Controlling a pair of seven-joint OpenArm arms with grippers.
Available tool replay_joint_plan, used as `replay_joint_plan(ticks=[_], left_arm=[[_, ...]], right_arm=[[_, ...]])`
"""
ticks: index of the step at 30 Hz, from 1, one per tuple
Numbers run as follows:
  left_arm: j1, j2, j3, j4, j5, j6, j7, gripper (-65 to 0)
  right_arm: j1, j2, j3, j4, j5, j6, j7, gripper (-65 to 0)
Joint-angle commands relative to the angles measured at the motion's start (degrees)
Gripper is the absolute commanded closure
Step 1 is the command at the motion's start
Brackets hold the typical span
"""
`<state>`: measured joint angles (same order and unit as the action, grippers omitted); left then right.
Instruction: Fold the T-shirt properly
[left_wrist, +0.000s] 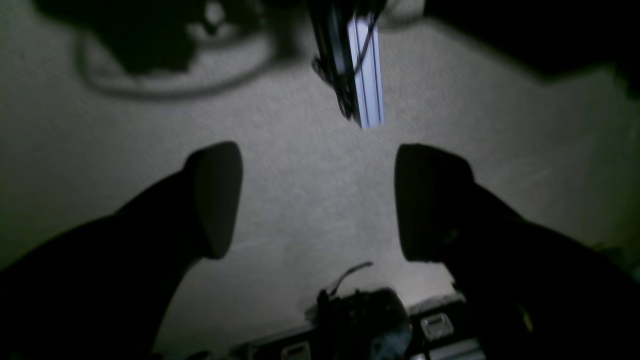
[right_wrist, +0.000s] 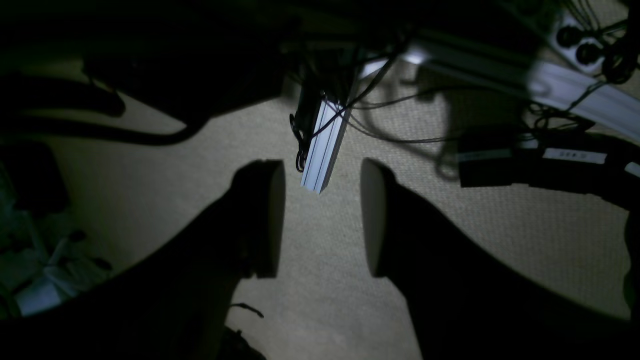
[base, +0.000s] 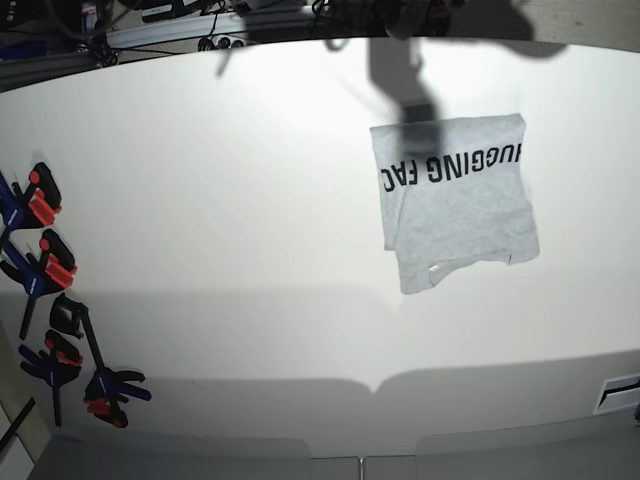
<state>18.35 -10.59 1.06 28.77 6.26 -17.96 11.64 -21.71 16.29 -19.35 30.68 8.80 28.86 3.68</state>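
The T-shirt (base: 455, 205) lies folded into a rough rectangle on the right part of the white table (base: 200, 200), with black block lettering showing along its far edge. Neither arm appears in the base view; only a dark shadow falls across the shirt's far left corner. In the left wrist view my left gripper (left_wrist: 320, 200) stands wide open above beige carpet, nothing between its fingers (left_wrist: 215, 200). My right gripper (right_wrist: 320, 220) is open too, also above carpet, and holds nothing. The shirt shows in neither wrist view.
Several blue and red clamps (base: 40, 270) lie along the table's left edge. An aluminium profile (left_wrist: 367, 70) stands beyond the left gripper, and the same kind of profile (right_wrist: 322, 145) beyond the right one. Cables and a power strip (right_wrist: 575, 35) lie on the carpet.
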Motion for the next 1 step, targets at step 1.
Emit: replay_joint_plan(ticks=[1], left_arm=[[1.2,0.1,-0.1,0.0,0.2,0.0,0.5,-44.5]], right_arm=[[0.0,0.5,0.2,0.2,0.1,0.6,0.9,-23.5]])
